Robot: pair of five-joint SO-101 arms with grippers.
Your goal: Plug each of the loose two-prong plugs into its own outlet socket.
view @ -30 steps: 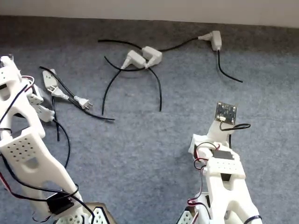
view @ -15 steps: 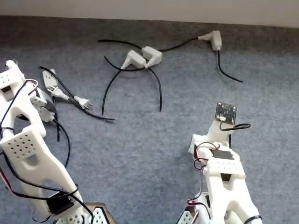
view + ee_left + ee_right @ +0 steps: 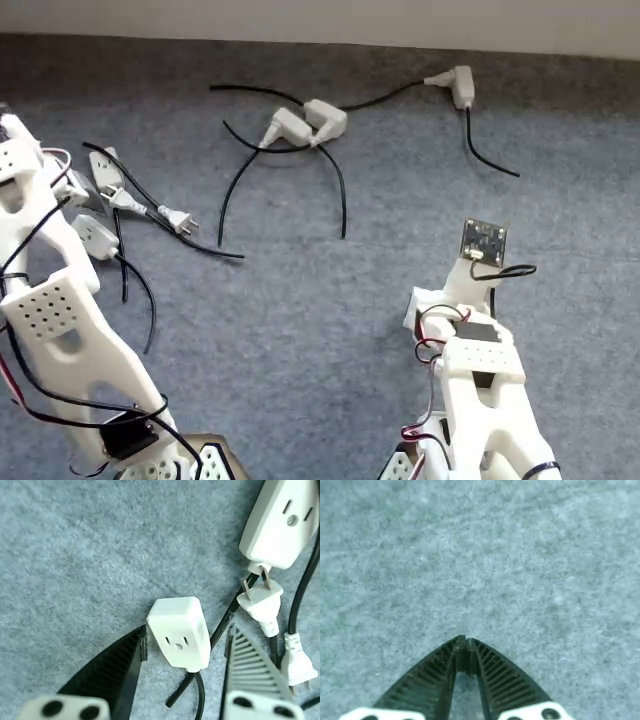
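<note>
A white outlet socket block (image 3: 179, 632) lies on the grey carpet between the fingers of my left gripper (image 3: 187, 636), which is open; one dark finger (image 3: 131, 656) touches its side and the other stands apart. The same socket (image 3: 97, 238) sits beside the left arm at the table's left. A second white socket (image 3: 280, 522) lies just beyond, with a two-prong plug (image 3: 260, 604) pointing its prongs at it. Another loose plug (image 3: 298, 664) lies nearby. My right gripper (image 3: 466, 647) is shut over bare carpet, holding nothing.
Black cables cross the left area. At the back middle, two white plug bodies (image 3: 300, 122) lie together with looping cords, and another white pair (image 3: 455, 82) sits at the back right. The right arm (image 3: 480, 350) stands front right. Open carpet lies in the middle.
The left arm's wrist swung a little to the right and then back to the left, uncovering more of the socket block beside it. The right arm has kept still.
</note>
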